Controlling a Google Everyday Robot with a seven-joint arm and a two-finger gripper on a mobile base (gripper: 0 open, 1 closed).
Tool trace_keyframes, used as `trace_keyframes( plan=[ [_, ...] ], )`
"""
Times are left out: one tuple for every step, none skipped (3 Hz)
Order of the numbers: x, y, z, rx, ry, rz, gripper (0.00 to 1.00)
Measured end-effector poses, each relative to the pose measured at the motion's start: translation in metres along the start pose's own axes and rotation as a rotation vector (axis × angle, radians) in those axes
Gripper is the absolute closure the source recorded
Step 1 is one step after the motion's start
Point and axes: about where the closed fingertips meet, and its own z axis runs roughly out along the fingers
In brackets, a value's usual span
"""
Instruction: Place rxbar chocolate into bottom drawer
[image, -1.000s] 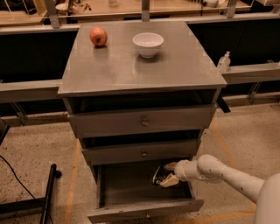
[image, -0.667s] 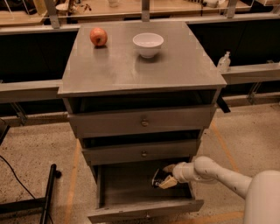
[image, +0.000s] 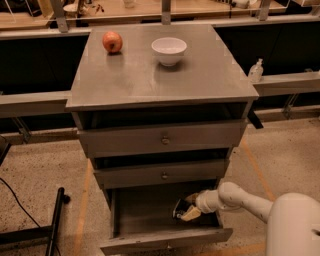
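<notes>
The bottom drawer (image: 165, 241) is pulled open, and its dark inside shows below the two upper drawers. My gripper (image: 184, 210) reaches in from the right and sits low inside the drawer at its right side. It is opening around the rxbar chocolate (image: 178, 208), a small dark bar with a pale patch between the tan fingers (image: 191, 214). I cannot tell whether the bar touches the drawer floor. My white arm (image: 240, 199) runs off to the lower right.
A red apple (image: 112, 42) and a white bowl (image: 169, 50) stand on the grey cabinet top (image: 200, 80). The middle drawer (image: 162, 174) and top drawer (image: 162, 139) are slightly ajar. A black stand (image: 52, 225) lies on the floor at the left.
My gripper with the bar has moved slightly left and lower inside the bottom drawer. Nothing else has moved.
</notes>
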Motion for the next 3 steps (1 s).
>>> trace_keyframes(
  plan=[
    [0.004,0.004,0.001,-0.005,0.001,0.003,0.59],
    [0.006,0.006,-0.001,-0.004,-0.002,0.008,0.36],
    [0.004,-0.005,-0.024,0.059,-0.045,0.035,0.04]
  ],
)
